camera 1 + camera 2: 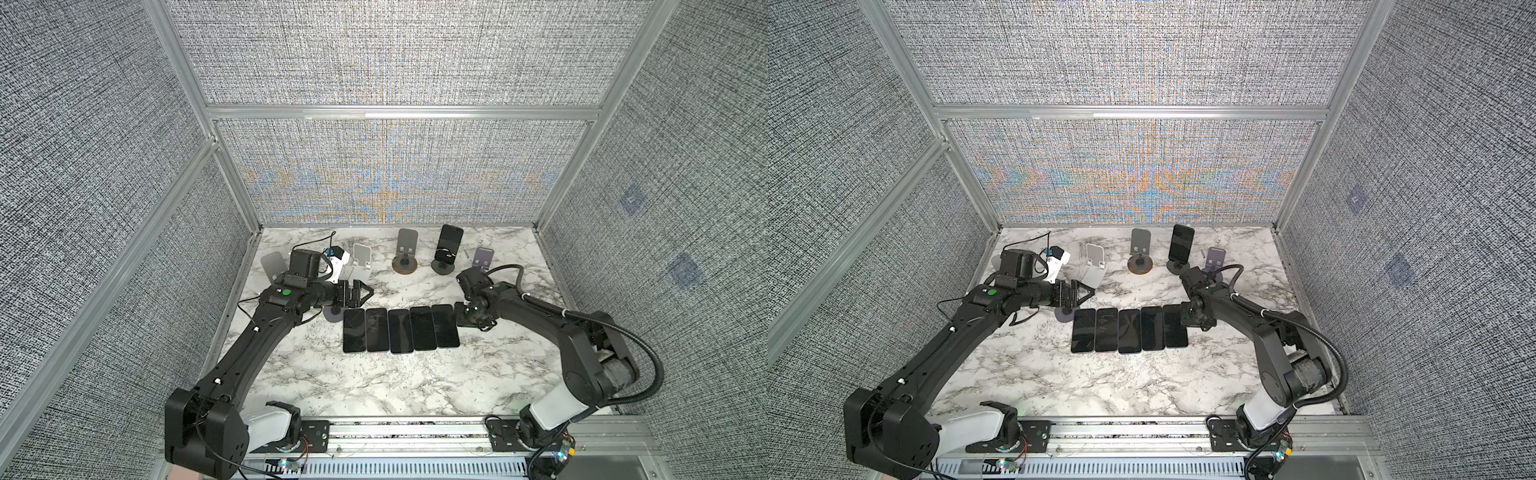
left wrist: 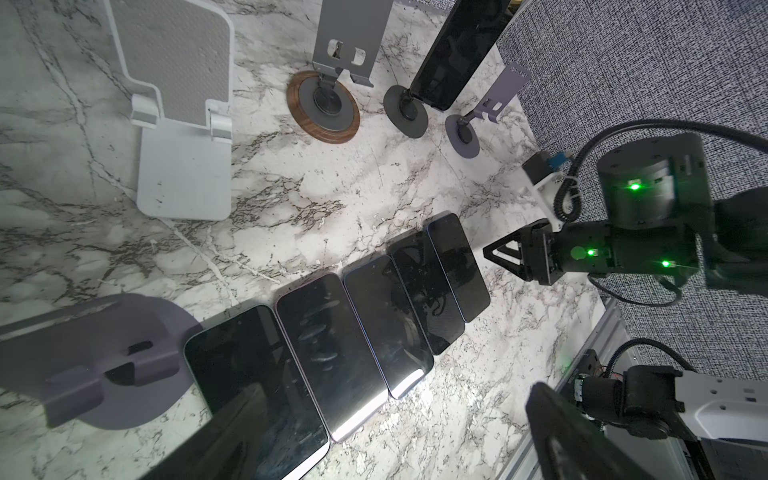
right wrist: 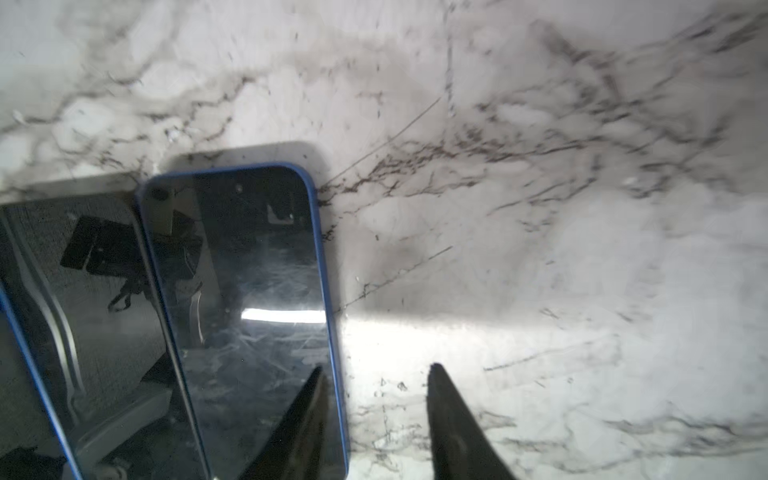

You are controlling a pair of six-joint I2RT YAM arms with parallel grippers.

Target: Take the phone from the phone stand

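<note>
1. Phone with a dark screen leans tilted on the black phone stand near the back of the marble table. It stands between a wood-based stand and a purple stand.
2. Nearer the front, a row of 5 phones lies flat on the table, screens up, side by side.
3. Right gripper hangs low over the right end of that row, released. One fingertip sits over the edge of the blue-edged phone and its partner over bare table, so it grasps nothing.
4. Left gripper hovers just behind the row's left end, spread wide and empty, near a white stand.
</note>
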